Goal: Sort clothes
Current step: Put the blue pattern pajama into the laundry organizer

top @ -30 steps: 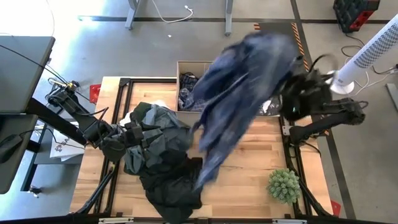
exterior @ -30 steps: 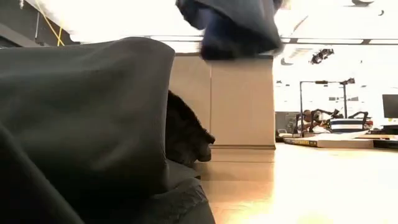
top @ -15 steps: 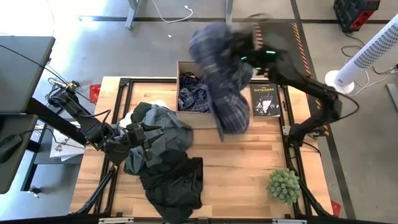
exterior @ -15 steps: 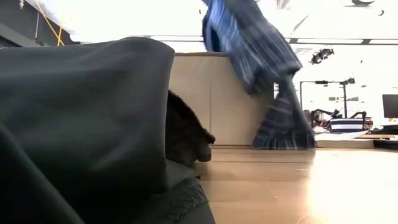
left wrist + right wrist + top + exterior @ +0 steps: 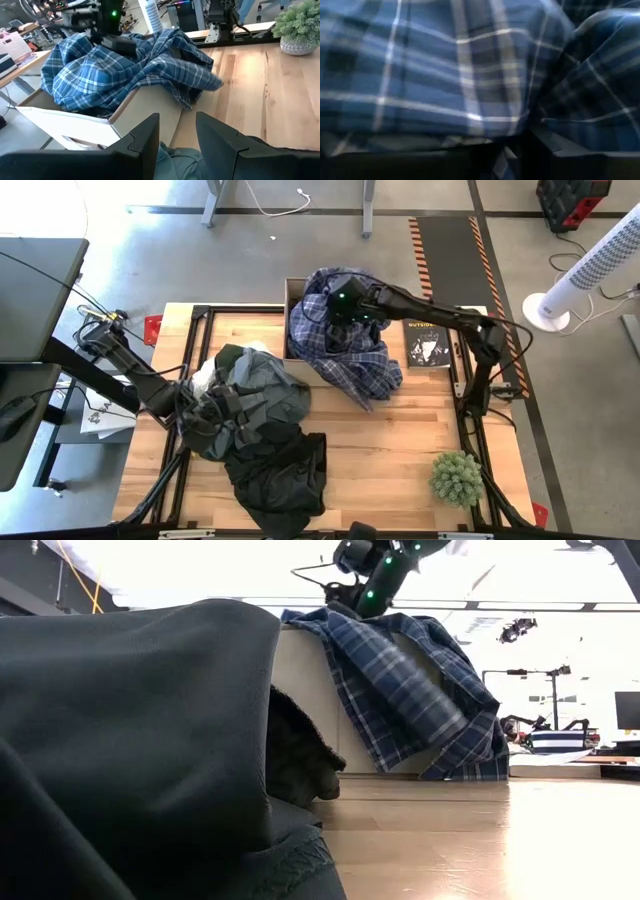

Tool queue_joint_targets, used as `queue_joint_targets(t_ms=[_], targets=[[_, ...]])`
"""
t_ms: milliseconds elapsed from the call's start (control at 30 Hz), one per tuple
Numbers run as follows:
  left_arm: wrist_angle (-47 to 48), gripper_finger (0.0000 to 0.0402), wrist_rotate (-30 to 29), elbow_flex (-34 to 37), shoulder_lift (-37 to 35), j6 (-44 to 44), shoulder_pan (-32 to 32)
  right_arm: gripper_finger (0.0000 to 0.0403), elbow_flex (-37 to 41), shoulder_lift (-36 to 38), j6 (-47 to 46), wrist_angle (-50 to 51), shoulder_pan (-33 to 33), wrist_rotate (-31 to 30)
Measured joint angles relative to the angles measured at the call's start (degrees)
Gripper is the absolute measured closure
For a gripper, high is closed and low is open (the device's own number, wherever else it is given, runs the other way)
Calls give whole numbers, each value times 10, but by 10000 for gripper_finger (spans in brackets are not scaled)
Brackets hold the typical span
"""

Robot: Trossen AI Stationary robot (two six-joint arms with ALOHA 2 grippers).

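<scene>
the black paperback book [image 5: 427, 343] beside the tan cardboard box [image 5: 296, 288] carries white lettering; the top line looks like "outsiders", the smaller print is too fine to read; the navy-and-white plaid shirt [image 5: 345, 345] is heaped in that box and spills over its front wall onto the wooden table [image 5: 400, 440], hiding most of the box; the right gripper [image 5: 340, 302] sits down in the shirt's folds over the box, and its wrist view shows only plaid cloth pressed close, so i cannot tell whether it is clenched or released; the left gripper [image 5: 177, 131] hovers with fingers parted, grasping nothing, at the pile of grey-green garment [image 5: 250, 395] and black garment [image 5: 280, 475]; a scrap of white cloth [image 5: 205, 375] peeks from under the pile; a green potted plant [image 5: 457, 477] stands at the table's near right corner.
</scene>
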State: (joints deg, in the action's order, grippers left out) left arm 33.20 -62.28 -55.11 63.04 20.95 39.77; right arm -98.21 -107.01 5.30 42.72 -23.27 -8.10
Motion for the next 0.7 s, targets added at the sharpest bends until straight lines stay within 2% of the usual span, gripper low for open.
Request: queue_joint_targets(t_ms=[167, 333, 433, 500, 567, 633, 700], targets=[[0, 278, 1, 0, 4, 0, 0, 242, -78, 10, 25, 64, 8, -47], [0, 278, 0, 0, 4, 14, 0, 235, -208, 43, 3, 206, 33, -54], [0, 278, 1, 0, 4, 20, 0, 234, -243, 70, -18, 277, 48, -55], [0, 278, 1, 0, 4, 26, 0, 234, -239, 94, -36, 307, 47, -88], [0, 278, 1, 0, 4, 29, 0, 234, -209, 119, -56, 331, 33, -148], [0, 278, 2, 0, 4, 30, 0, 234, -160, 144, -74, 347, 7, -193], [0, 278, 2, 0, 6, 30, 0, 234, -94, 169, -99, 345, -34, -210]])
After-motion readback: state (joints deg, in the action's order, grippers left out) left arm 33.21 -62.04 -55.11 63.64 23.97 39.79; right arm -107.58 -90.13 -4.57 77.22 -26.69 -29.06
